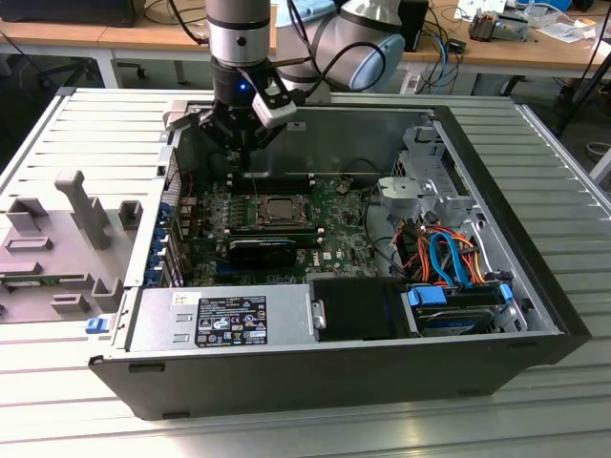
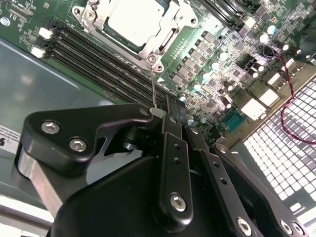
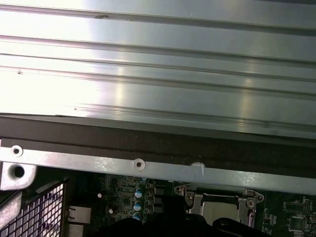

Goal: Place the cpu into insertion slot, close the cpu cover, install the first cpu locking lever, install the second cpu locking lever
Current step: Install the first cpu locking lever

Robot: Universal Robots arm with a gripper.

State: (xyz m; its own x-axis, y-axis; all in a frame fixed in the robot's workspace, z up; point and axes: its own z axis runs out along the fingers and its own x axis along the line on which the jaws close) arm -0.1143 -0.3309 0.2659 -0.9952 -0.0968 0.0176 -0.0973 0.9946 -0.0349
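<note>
Here, gripper (image 2: 165, 112) with fingers pressed together around a thin wire lever (image 2: 153, 91), just beyond its tips the cpu (image 2: 132, 19) seated in the insertion slot (image 2: 174, 35), cpu cover (image 2: 148, 48) shut over it, motherboard (image 1: 339, 243) below the gripper.

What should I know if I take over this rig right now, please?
Gripper: shut, low over the green motherboard, its tip at the free end of a thin silver wire locking lever.
Things: the square silvery-topped cpu sits in the silver-bordered insertion slot; the thin silver cpu cover frame lies closed over it.
Done: cpu placed, cover closed.
Left: this lever looks unlatched; the other lever's state I cannot tell.
</note>
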